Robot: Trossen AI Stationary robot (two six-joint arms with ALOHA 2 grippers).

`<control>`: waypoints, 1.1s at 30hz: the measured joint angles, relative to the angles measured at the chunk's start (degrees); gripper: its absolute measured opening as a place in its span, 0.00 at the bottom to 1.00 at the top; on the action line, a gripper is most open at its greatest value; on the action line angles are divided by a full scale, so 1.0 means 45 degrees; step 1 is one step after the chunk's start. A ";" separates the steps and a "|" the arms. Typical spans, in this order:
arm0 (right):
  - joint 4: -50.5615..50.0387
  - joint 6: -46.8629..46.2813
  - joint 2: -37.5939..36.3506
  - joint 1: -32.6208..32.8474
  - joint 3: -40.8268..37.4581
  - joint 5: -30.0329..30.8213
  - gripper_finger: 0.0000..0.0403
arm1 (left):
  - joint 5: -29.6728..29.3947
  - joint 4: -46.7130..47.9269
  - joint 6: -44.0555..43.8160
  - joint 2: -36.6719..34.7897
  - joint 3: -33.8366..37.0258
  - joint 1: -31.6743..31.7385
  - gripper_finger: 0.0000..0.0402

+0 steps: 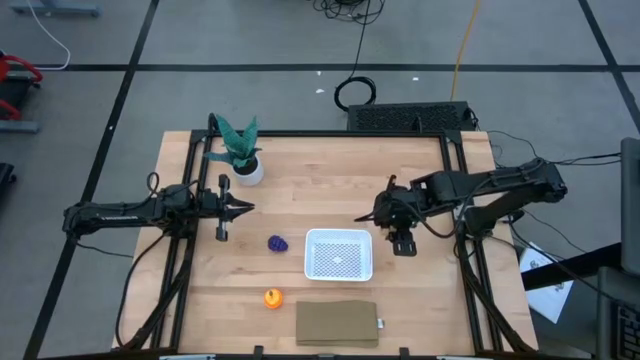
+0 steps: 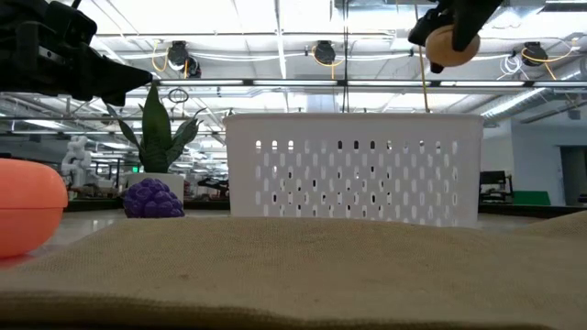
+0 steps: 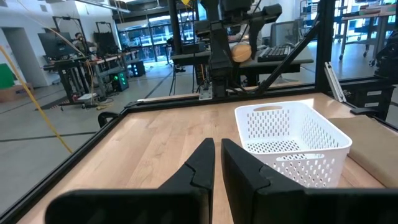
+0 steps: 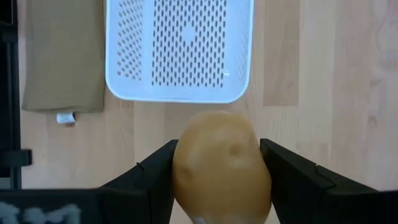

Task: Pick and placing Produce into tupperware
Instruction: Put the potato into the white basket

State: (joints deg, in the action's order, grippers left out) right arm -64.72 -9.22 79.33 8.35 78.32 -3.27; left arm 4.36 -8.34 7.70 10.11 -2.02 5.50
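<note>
The tan-yellow lump (image 4: pixel 221 165) sits in my right gripper (image 4: pixel 217 163), high above the table beside the far right corner of the white perforated tupperware (image 1: pixel 338 253); the low view shows the lump (image 2: pixel 452 44) above the tupperware's wall (image 2: pixel 353 168). The purple cluster (image 1: pixel 278 243) lies on the wood to the left of the tupperware. The orange ball (image 1: pixel 272 297) rests near the table's near edge. My left gripper (image 1: pixel 240 207) hovers shut over the table's left half, pointing right, holding nothing. My right gripper pinches the tan-yellow lump between its two fingers (image 4: pixel 155 171), one on each of its sides (image 4: pixel 186 168). The fingers point down from above. The lump is lifted clear of the table, with bare wood under it.
A flat brown slab (image 1: pixel 337 323) lies at the near edge, just in front of the tupperware. A green plant in a white pot (image 1: pixel 243 155) stands at the far left. A black frame rail (image 1: pixel 456 200) runs along the table's right side. Bare wood (image 1: pixel 320 185) stretches between the arms.
</note>
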 joint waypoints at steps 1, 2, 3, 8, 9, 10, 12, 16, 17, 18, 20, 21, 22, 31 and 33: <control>0.0049 0.0076 0.0000 -0.0040 0.0000 0.0000 0.49 | 0.0000 0.0000 0.0000 0.0001 0.0000 0.0000 0.08; 0.0061 0.0132 0.0000 -0.0080 0.0000 0.0000 0.49 | 0.0000 0.0000 0.0000 0.0000 0.0000 0.0000 0.08; 0.0056 0.0162 0.0031 -0.0121 0.0000 0.0000 0.49 | 0.0000 0.0000 0.0000 0.0000 0.0000 0.0000 0.08; 0.0059 0.0198 0.0301 -0.0354 0.0022 0.0000 0.49 | -0.0005 -0.0002 0.0000 0.0003 0.0000 0.0000 0.08; 0.0042 0.0235 0.0424 -0.0402 0.0057 0.0000 0.49 | -0.0005 0.0000 0.0001 0.0005 0.0000 0.0000 0.08; 0.0019 0.0254 0.0586 -0.0440 0.0130 0.0000 0.49 | -0.0005 -0.0003 0.0005 0.0000 0.0000 0.0000 0.08; -0.0019 0.0305 0.0930 -0.0528 0.0361 0.0000 0.49 | -0.0019 0.0000 0.0005 0.0000 0.0000 0.0000 0.08; -0.0080 0.0738 0.1632 -0.0619 0.0995 0.0000 0.49 | -0.0102 -0.0003 0.0005 0.0002 0.0000 0.0000 0.08; -0.0068 0.0854 0.1805 -0.0629 0.1184 0.0000 0.49 | -0.0102 -0.0004 0.0005 0.0004 0.0000 0.0000 0.08; -0.0066 0.0952 0.1958 -0.0629 0.1386 0.0000 0.49 | -0.0102 -0.0005 0.0005 0.0002 0.0000 0.0000 0.08; -0.0049 0.1058 0.2213 -0.0629 0.1743 0.0000 0.49 | -0.0102 0.0000 0.0005 0.0005 0.0000 0.0000 0.08; -0.0073 0.1070 0.2349 -0.0629 0.1939 0.0000 0.49 | -0.0102 -0.0005 0.0004 0.0005 0.0000 0.0000 0.08; -0.0055 0.1103 0.2471 -0.0629 0.2111 0.0000 0.49 | -0.0102 0.0000 0.0005 0.0005 0.0000 0.0000 0.08; -0.0532 0.1504 0.4333 -0.0852 0.4138 0.0000 0.49 | -0.0102 -0.0004 0.0000 0.0004 0.0000 0.0000 0.08; -0.0558 0.1761 0.4713 -0.0896 0.4510 0.0000 0.49 | -0.0102 0.0001 0.0000 0.0005 0.0000 0.0000 0.08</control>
State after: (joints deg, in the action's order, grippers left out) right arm -67.23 -1.30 100.54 4.32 98.62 -3.27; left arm 3.90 -8.34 7.70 10.13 -2.02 5.50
